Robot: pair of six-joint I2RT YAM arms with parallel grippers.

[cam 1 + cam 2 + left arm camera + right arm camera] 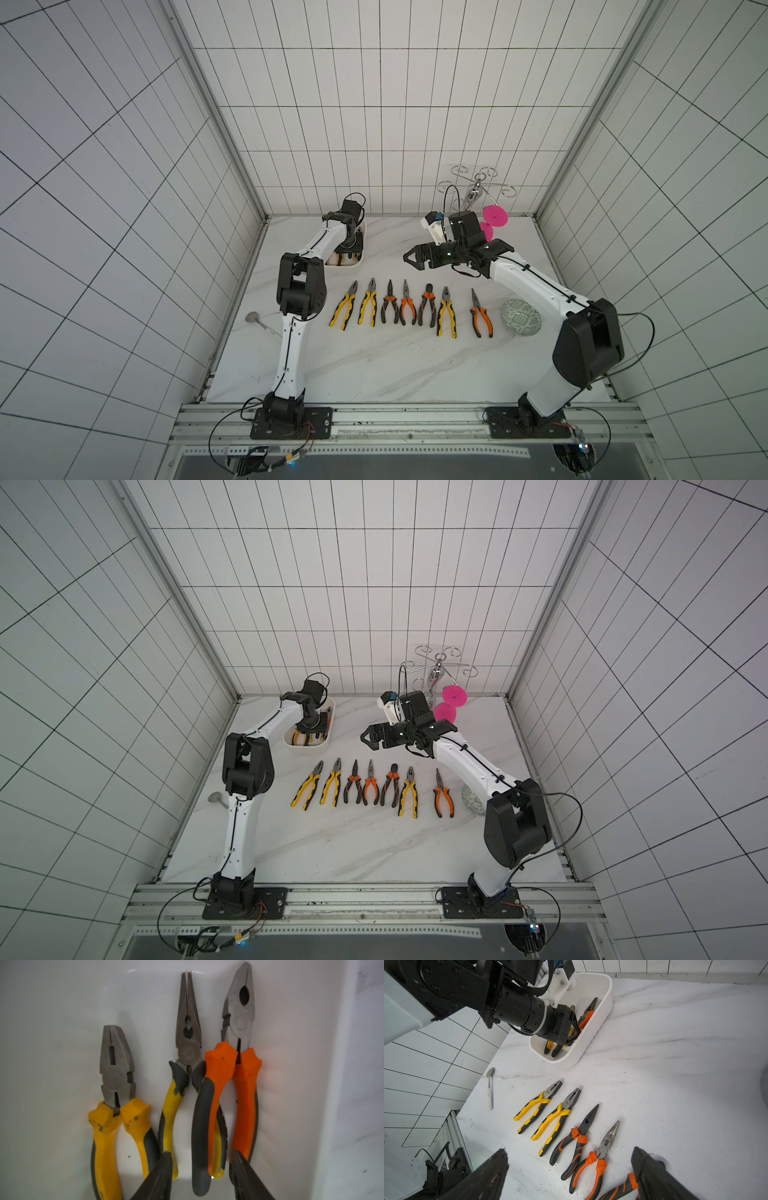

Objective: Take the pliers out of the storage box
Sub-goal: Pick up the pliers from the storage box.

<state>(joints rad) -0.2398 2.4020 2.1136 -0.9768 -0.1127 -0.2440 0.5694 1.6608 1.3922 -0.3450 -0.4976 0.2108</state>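
Spoon [489,1086], disc [521,318] beside pliers [406,296] row

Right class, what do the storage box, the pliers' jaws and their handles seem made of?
Storage box: likely plastic, glossy white, smooth moulded rounded corners. Pliers' jaws: apparently steel, dull grey, lightly speckled. Handles: probably rubbery plastic, matte orange or yellow with dark grey, scuffed.

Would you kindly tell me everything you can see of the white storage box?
The storage box is a white, plastic-looking tub, rectangular with rounded corners and low walls, open on top. It sits flat on the marbled table near its far left corner. Three pliers lie inside side by side, noses toward its far end. The left gripper reaches down into it over their handles.
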